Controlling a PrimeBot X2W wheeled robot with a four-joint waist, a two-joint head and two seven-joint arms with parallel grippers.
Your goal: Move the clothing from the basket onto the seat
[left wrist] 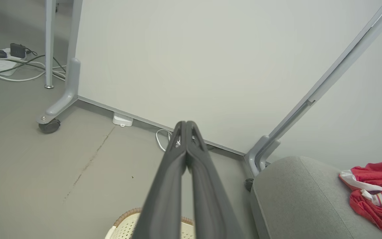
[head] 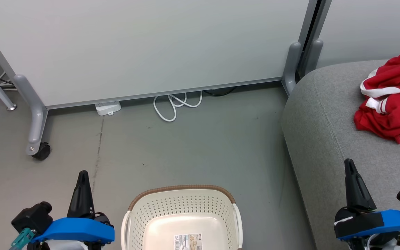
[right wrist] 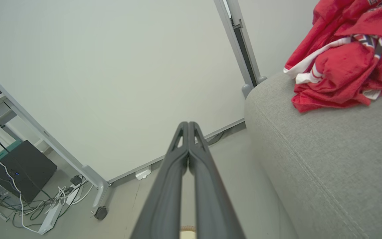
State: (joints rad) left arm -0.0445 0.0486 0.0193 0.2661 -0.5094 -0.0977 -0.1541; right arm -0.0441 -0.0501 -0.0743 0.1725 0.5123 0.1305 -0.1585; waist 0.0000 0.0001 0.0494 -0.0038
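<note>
The red clothing point(head: 392, 97) with white striped trim lies crumpled on the grey seat point(head: 328, 132) at the right; it also shows as the clothing point(right wrist: 343, 56) on the seat point(right wrist: 327, 159), and as the clothing point(left wrist: 376, 192) on the seat point(left wrist: 293, 199). The cream basket point(head: 182, 217) stands on the floor at the bottom middle, holding nothing but its label sticker point(head: 188, 241). My left gripper point(head: 83, 173) is shut, left of the basket. My right gripper point(head: 349, 162) is shut, over the seat's front part. Both grippers' fingers touch at the tips, left point(left wrist: 186, 123) and right point(right wrist: 188, 123).
A pale partition panel point(head: 144, 45) on grey feet with a castor point(head: 42, 151) stands behind the floor. A white cable loop point(head: 174, 104) and a white adapter point(head: 108, 108) lie at its base. More cables and a power strip point(left wrist: 0, 64) lie at the far left.
</note>
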